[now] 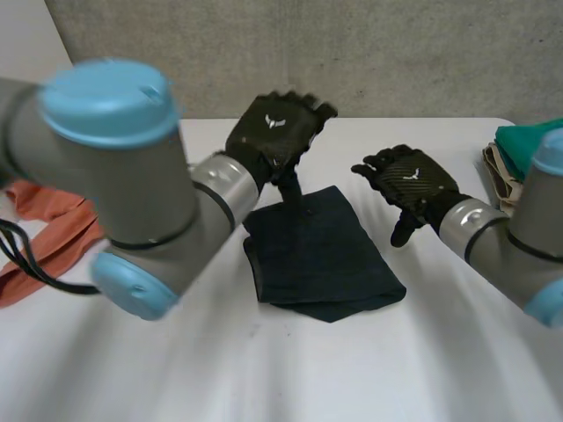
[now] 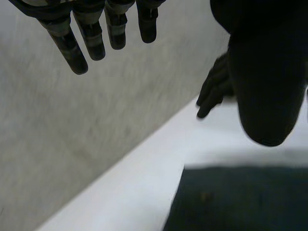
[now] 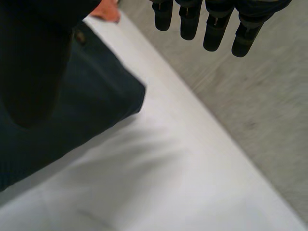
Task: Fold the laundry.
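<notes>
A dark navy cloth (image 1: 321,255) lies folded into a rough rectangle in the middle of the white table (image 1: 290,369). My left hand (image 1: 277,127) hovers over the cloth's far edge, fingers straight and empty. In the left wrist view its fingers (image 2: 96,33) hang in the air above the table, with the dark cloth (image 2: 240,199) beneath the thumb. My right hand (image 1: 409,180) floats just right of the cloth's far right corner, open and holding nothing. In the right wrist view its fingers (image 3: 216,19) are spread, and the dark cloth (image 3: 86,106) lies beside the thumb.
An orange cloth (image 1: 48,233) is bunched at the table's left side, behind my left arm. A green cloth (image 1: 528,141) on a beige one (image 1: 501,171) sits at the far right edge. A concrete wall (image 1: 396,53) stands behind the table.
</notes>
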Robot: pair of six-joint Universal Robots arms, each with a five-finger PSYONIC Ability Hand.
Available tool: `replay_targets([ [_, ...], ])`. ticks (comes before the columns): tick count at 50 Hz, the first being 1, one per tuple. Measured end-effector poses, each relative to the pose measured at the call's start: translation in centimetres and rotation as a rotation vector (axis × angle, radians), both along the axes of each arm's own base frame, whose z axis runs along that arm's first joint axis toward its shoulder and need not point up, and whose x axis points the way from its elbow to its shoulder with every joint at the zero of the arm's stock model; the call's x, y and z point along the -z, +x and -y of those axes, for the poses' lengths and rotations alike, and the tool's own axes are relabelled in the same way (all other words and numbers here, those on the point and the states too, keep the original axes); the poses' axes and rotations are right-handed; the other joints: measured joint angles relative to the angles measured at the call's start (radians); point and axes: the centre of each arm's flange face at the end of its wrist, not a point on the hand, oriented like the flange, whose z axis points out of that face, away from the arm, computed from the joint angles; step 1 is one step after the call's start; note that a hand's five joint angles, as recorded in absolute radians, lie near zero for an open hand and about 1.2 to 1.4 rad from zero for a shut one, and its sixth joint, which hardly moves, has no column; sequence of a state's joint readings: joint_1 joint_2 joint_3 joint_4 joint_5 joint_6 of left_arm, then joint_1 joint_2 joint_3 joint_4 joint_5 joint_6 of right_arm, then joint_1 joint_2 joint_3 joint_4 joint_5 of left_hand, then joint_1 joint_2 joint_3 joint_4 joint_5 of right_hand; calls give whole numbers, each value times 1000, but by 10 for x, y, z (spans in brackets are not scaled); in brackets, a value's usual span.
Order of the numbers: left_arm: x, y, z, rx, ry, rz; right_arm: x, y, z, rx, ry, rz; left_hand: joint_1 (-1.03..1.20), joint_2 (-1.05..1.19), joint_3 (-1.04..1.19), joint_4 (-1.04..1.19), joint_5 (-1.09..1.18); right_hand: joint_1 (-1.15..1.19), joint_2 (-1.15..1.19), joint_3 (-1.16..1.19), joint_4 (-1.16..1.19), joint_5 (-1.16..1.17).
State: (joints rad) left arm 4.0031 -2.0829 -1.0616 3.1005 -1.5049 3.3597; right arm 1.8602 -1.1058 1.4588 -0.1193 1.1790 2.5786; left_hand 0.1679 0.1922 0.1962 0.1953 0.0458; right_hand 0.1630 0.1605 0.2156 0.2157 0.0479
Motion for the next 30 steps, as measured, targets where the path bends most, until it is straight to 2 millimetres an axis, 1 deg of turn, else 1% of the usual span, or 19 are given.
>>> replay_targets([
  [1,0,0,0,0,0,0,0,0,0,0,0,0,0,0,0,0,0,0,0,0,0,0],
  [2,-12,3,-4,61,-5,-18,-4,-3,-9,4,-28,9,0,0,0,0,0,0,0,0,0,0],
  [3,-18,4,-8,95,-5,-27,-4,-5,-18,4,-44,15,0,0,0,0,0,0,0,0,0,0],
  [4,-26,6,-12,143,1,-40,-2,-8,-28,2,-56,19,0,0,0,0,0,0,0,0,0,0],
  [7,-38,10,-20,209,19,-70,10,-9,-49,-17,-58,23,0,0,0,0,0,0,0,0,0,0],
  [11,-49,13,-27,255,52,-113,28,-6,-73,-67,-49,26,0,0,0,0,0,0,0,0,0,0],
  [13,-50,14,-28,262,66,-126,34,-4,-80,-86,-47,27,0,0,0,0,0,0,0,0,0,0],
  [15,-51,14,-29,265,80,-137,45,-1,-86,-109,-38,26,0,0,0,0,0,0,0,0,0,0],
  [18,-47,13,-29,263,98,-140,58,2,-88,-131,-27,21,0,0,0,0,0,0,0,0,0,0],
  [20,-44,13,-29,262,106,-137,64,3,-87,-138,-25,19,0,0,0,0,0,0,0,0,0,0],
  [21,-40,12,-28,260,115,-133,71,5,-85,-148,-27,18,0,0,0,0,0,0,0,0,0,0],
  [24,-33,11,-26,256,130,-124,80,8,-80,-157,-43,20,0,0,0,0,0,0,0,0,0,0],
  [30,-21,9,-24,253,150,-109,94,14,-67,-160,-98,33,0,0,0,0,0,0,0,0,0,0],
])
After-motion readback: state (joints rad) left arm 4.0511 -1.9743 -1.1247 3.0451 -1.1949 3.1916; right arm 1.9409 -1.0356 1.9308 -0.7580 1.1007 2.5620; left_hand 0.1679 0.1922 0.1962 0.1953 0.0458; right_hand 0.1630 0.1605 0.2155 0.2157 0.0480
